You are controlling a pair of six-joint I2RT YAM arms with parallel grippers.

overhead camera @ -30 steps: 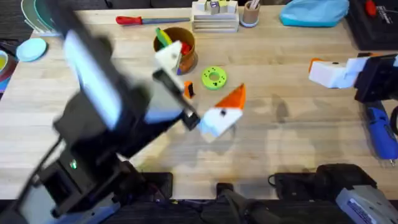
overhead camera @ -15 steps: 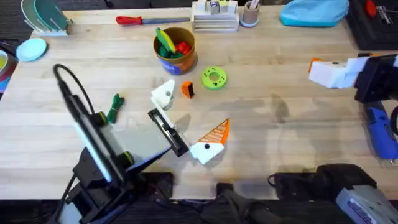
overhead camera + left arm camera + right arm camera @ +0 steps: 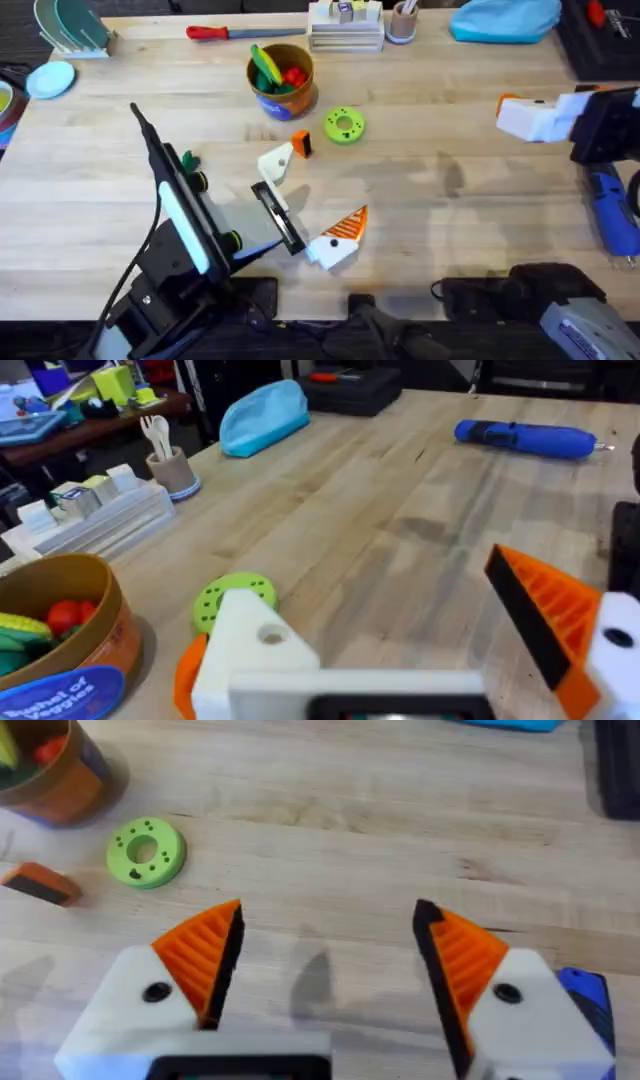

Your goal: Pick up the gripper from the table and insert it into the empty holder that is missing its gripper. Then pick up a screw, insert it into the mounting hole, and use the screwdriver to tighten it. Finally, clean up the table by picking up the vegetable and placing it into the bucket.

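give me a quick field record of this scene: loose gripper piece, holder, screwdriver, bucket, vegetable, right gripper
loose gripper: small orange block with black face, lying on the wooden table, between the bucket and the holder
holder: narrow black bar bracket on the left arm's end
screwdriver: thick blue cylinder, lying at the table's right edge
bucket: orange-brown cup with blue label, toys inside
vegetable: small dark-green piece, on the table, not in the bucket
right gripper: open, holding nothing

Landmark: bucket (image 3: 281, 78), far-centre on the desk (image 3: 430, 190). Ring disc (image 3: 344, 125) lies just right of it and nearer. The holder (image 3: 278, 217) lies well nearer than the bucket, the loose gripper (image 3: 338, 238) between them. Vegetable (image 3: 187, 159) sits nearer-left of the bucket. Screwdriver (image 3: 610, 208) lies far right of it.
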